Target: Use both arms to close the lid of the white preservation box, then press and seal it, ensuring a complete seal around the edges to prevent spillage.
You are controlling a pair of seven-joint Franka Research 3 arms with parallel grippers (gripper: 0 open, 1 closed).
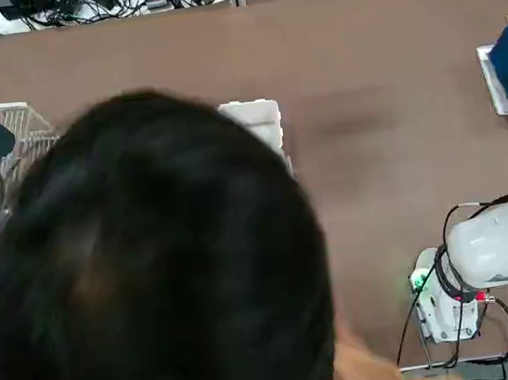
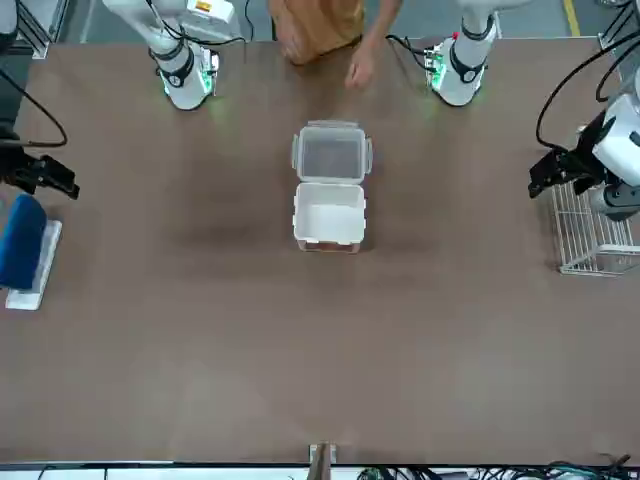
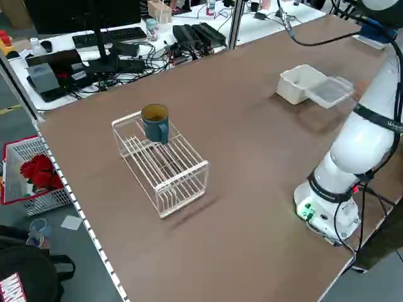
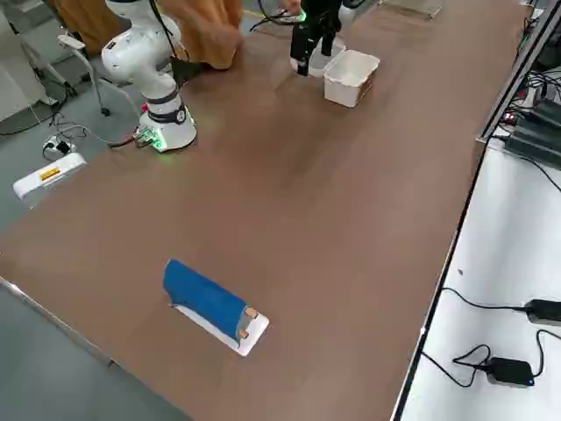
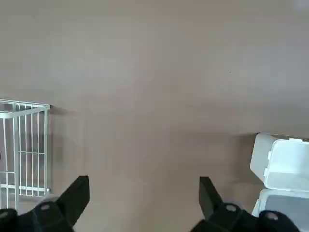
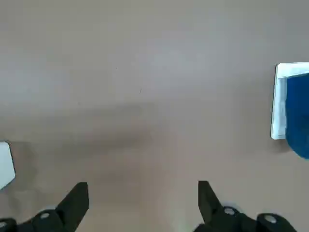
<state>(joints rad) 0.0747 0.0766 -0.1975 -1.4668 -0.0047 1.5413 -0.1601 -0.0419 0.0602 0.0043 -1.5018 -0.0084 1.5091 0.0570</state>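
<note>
The white preservation box [image 2: 329,216] stands open near the table's middle, also seen in the left side view [image 3: 298,82] and the right side view [image 4: 351,76]. Its lid [image 2: 332,156] lies flat, folded back on the side toward my bases. My left gripper [image 2: 553,172] hangs open high above the table by the wire rack, far from the box; its wrist view shows the box [image 5: 284,161] and lid [image 5: 285,205] off to one side of the left gripper [image 5: 144,193]. My right gripper [image 2: 47,176] hangs open at the opposite table edge, and it [image 6: 143,195] holds nothing.
A person leans over the table from between my bases; the head [image 1: 143,270] blocks much of the top view and a hand [image 2: 359,70] hovers near the lid. A white wire rack [image 3: 165,165] carries a blue mug [image 3: 155,122]. A blue item [image 2: 22,240] rests on a white tray [image 2: 36,285].
</note>
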